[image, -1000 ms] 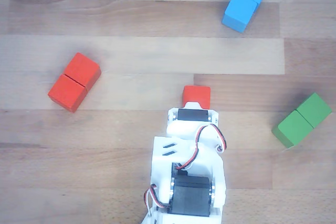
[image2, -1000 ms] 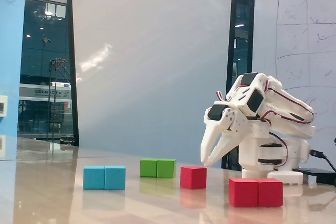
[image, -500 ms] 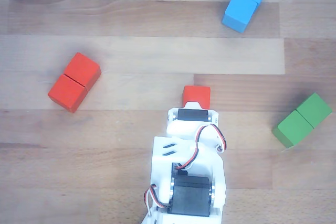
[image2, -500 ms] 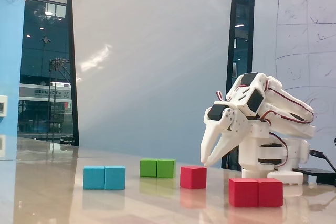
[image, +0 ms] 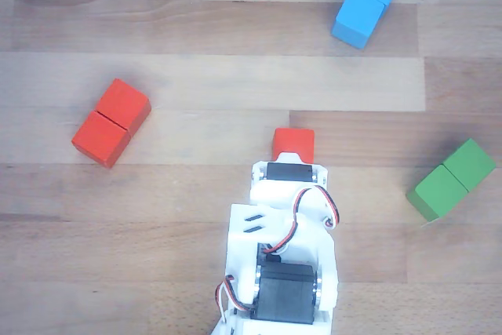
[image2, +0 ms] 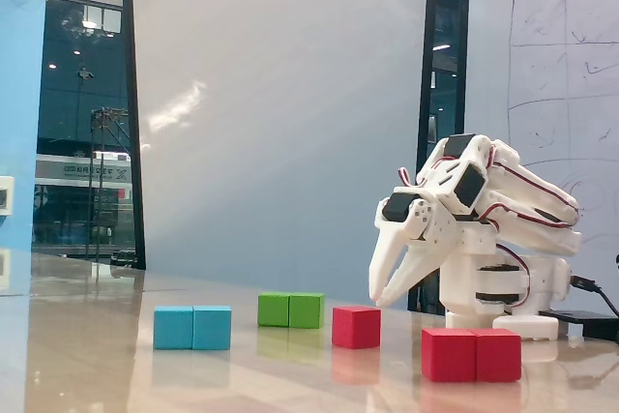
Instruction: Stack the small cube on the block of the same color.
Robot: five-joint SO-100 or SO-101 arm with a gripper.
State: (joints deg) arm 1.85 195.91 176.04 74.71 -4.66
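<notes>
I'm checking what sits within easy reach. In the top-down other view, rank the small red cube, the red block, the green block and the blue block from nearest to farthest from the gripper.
The gripper is hidden under the arm in the other view.
1. small red cube, just ahead of the arm.
2. green block, right.
3. Too close to call: red block, left, and blue block, upper right.

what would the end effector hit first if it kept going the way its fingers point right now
Most likely the small red cube. In the fixed view the end effector slants down just above the cube's upper right edge. The other view shows the cube directly ahead of the arm, though exact depth is unclear.
</notes>
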